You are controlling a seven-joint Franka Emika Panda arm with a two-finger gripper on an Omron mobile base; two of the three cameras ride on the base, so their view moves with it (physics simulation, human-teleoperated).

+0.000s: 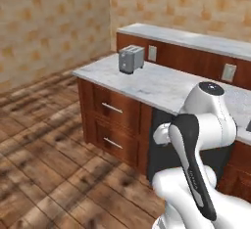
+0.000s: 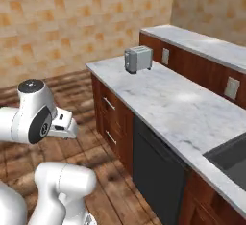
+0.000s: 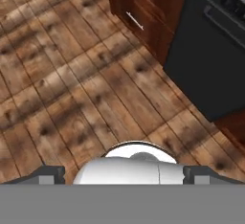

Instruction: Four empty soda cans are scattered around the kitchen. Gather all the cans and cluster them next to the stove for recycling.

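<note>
Your gripper (image 3: 124, 173) hangs wide and empty over the wood floor (image 3: 72, 74) — you have no can in sight yet, so expect light, thin-walled, dentable cans — grasp mid-body, gently.

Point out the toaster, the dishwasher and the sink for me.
toaster (image 1: 131, 59), left base view, on its front face.
dishwasher (image 2: 158, 171), right base view, on its black door.
sink (image 2: 231, 156), right base view, on its dark basin.

Toaster (image 1: 131, 59) on counter (image 1: 162, 86), above drawers (image 1: 115, 120).
</note>
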